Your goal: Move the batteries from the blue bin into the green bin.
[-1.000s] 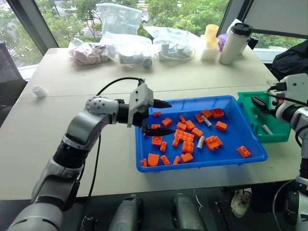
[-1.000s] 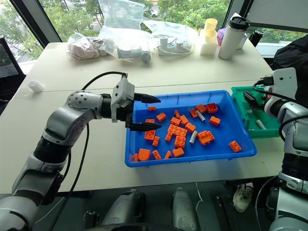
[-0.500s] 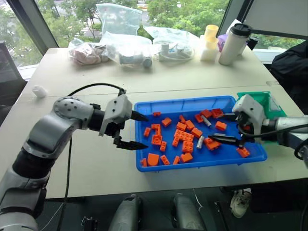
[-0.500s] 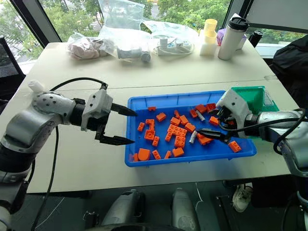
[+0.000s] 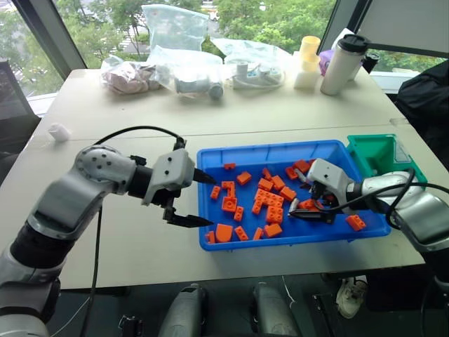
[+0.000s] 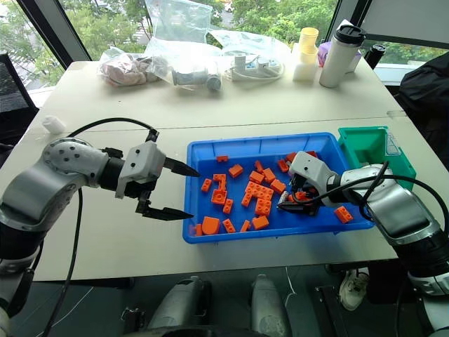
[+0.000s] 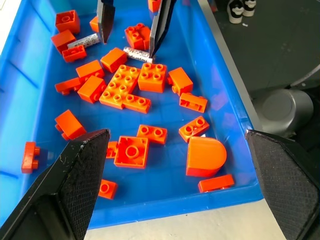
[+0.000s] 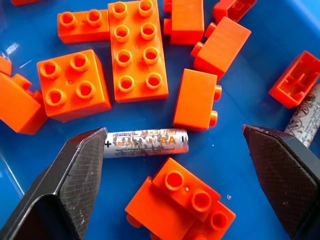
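Two batteries show among the orange toy bricks (image 5: 267, 203) in the blue bin (image 5: 217, 156), which sits on the bench (image 5: 280, 112) with the green bin (image 5: 370, 153) just beside its right end.

The biggest risk, as I judge it, is crowding. The AA battery (image 8: 146, 143) that the right hand (image 8: 172, 187) is lined up on lies flat on the tray floor, hemmed in by bricks. A four-stud brick (image 8: 73, 85) sits close to its plus end, a small brick (image 8: 197, 100) nearly touches its other end, and a three-stud brick (image 8: 182, 202) lies just beside it. If the hand closes as it stands, a finger could catch a brick instead, or push the battery so it rolls away across the smooth plastic. A round, slick cylinder could also squirt out of a pinch that is off centre.

A smaller risk is carrying a brick along into the green bin.

The right hand's fingers stand wide apart and hold nothing. One fingertip (image 8: 85, 155) is right at the battery's plus end, so the battery lies toward that finger, not midway. The second battery (image 8: 306, 114) lies beyond the other finger.

The left hand (image 5: 200, 200) hangs at the tray's left edge, fingers spread and empty, well apart from both batteries.
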